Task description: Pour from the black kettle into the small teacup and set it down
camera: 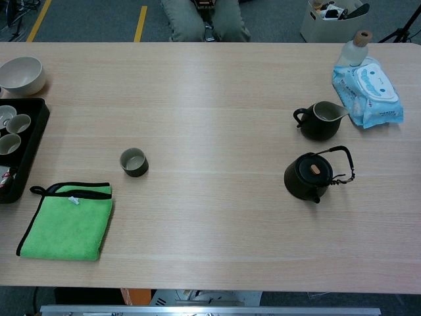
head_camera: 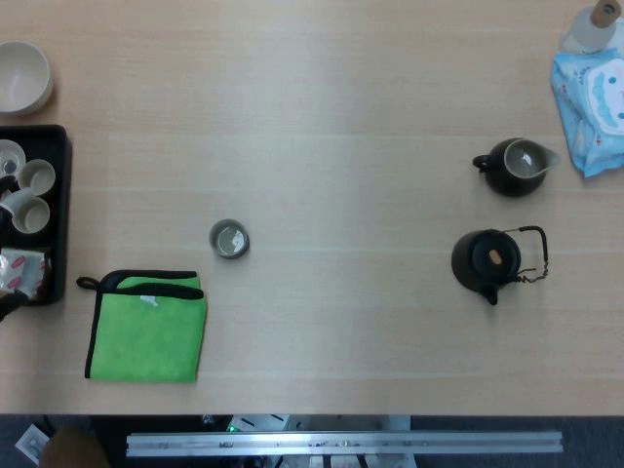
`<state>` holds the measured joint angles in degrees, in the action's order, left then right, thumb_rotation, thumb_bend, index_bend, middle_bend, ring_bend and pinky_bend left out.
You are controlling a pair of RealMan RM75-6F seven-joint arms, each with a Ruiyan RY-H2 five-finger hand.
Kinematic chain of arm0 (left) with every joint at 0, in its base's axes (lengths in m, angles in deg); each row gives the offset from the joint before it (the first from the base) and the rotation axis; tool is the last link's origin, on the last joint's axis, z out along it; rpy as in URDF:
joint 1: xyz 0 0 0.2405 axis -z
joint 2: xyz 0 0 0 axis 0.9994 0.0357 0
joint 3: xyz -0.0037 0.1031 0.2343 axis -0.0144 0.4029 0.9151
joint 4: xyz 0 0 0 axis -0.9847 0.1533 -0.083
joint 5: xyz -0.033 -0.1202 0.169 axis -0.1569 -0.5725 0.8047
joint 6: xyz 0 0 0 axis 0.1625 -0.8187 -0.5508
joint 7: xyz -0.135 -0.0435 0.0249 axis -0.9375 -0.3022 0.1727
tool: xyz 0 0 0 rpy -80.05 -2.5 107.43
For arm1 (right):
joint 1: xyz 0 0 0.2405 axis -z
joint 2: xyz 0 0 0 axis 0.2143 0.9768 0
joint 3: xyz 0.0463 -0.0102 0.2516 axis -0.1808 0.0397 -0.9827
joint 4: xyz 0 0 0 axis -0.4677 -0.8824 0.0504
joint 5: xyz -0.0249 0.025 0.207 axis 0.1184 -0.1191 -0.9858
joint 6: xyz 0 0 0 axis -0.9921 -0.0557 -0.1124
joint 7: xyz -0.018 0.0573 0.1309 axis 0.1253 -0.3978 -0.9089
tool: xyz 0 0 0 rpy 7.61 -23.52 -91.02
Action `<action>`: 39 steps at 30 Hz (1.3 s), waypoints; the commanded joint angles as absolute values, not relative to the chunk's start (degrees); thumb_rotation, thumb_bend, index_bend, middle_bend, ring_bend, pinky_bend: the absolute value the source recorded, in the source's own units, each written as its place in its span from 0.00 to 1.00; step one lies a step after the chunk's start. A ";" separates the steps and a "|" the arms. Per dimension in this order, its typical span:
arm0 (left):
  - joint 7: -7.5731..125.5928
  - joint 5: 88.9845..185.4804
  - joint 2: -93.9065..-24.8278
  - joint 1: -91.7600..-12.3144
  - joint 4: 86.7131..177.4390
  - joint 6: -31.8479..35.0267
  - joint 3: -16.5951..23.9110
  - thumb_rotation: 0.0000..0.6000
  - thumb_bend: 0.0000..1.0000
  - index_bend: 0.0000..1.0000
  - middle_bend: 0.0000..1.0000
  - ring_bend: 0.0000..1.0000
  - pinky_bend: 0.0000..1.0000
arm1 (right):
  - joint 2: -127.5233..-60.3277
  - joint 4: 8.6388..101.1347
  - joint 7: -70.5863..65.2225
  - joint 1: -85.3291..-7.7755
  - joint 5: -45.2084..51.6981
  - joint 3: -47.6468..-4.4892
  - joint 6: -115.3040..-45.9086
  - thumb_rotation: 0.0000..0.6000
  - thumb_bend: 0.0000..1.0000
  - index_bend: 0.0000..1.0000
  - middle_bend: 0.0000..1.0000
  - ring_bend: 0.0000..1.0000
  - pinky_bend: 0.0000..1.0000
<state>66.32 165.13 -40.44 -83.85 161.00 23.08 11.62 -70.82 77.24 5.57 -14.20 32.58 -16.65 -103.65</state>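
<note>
The black kettle (head_camera: pixel 489 259) (camera: pixel 308 176) stands upright on the right side of the wooden table, its lid on and its wire handle folded toward the right. The small dark teacup (head_camera: pixel 229 239) (camera: pixel 133 162) sits alone left of centre, well apart from the kettle. Only the fingertips of my left hand show in the head view, at its left edge, and neither hand shows in the chest view.
A black pitcher with a spout (head_camera: pixel 516 166) (camera: pixel 319 120) stands just behind the kettle. A green cloth (head_camera: pixel 146 326) (camera: pixel 68 220) lies near the front left edge. A black tray (head_camera: pixel 60 210) (camera: pixel 31 141) with pale cups sits at the far left, a cream bowl (head_camera: pixel 21 76) behind it. A blue wipes pack (head_camera: pixel 593 105) and bottle (camera: pixel 356 47) lie far right.
</note>
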 commanded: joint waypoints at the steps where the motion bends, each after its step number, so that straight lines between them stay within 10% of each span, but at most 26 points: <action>1: 66.56 165.22 -40.44 -83.75 161.11 22.96 11.63 1.00 0.39 0.16 0.13 0.12 0.14 | -70.88 76.98 5.38 -14.32 32.72 -16.67 -103.63 1.00 0.00 0.14 0.27 0.12 0.06; 39: 65.29 165.44 -38.60 -84.86 161.92 23.80 12.53 1.00 0.39 0.17 0.12 0.12 0.14 | -78.63 74.57 16.76 -25.45 38.63 -13.68 -85.48 1.00 0.00 0.09 0.19 0.09 0.06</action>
